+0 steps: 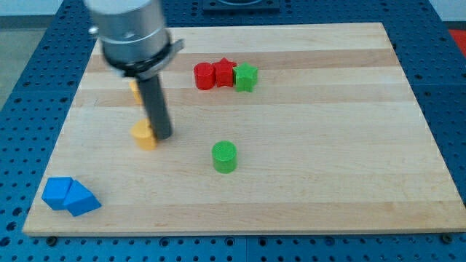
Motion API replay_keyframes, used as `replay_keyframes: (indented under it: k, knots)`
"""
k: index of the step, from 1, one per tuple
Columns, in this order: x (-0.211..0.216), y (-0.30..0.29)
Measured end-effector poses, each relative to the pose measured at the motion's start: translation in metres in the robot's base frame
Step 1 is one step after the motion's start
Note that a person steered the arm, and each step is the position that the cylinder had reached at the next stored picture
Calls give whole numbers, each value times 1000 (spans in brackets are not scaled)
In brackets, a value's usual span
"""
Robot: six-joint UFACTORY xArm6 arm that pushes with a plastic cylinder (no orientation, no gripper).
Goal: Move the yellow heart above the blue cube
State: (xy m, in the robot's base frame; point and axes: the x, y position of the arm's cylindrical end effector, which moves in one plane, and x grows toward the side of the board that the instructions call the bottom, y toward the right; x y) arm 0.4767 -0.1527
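Note:
My tip (163, 136) rests on the board, touching the right side of a yellow block (144, 135) at the view's left-centre; its shape is hard to make out. A second yellow block (135, 91) is mostly hidden behind the rod, higher up. Two blue blocks sit together at the view's bottom left: a cube-like one (57, 192) and a wedge-like one (82, 200) against its right side. The yellow block by my tip lies well above and to the right of the blue pair.
A red cylinder (204, 76), a red star (223, 72) and a green star (246, 76) stand in a row near the view's top centre. A green cylinder (224, 156) stands right of my tip. The wooden board (328, 145) lies on a blue perforated table.

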Motion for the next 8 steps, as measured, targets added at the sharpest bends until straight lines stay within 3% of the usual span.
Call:
replay_keyframes:
  k: [1, 3, 5, 6, 8]
  knots:
    - [9, -22]
    - [-8, -4]
    - [23, -82]
    - [34, -93]
    - [22, -84]
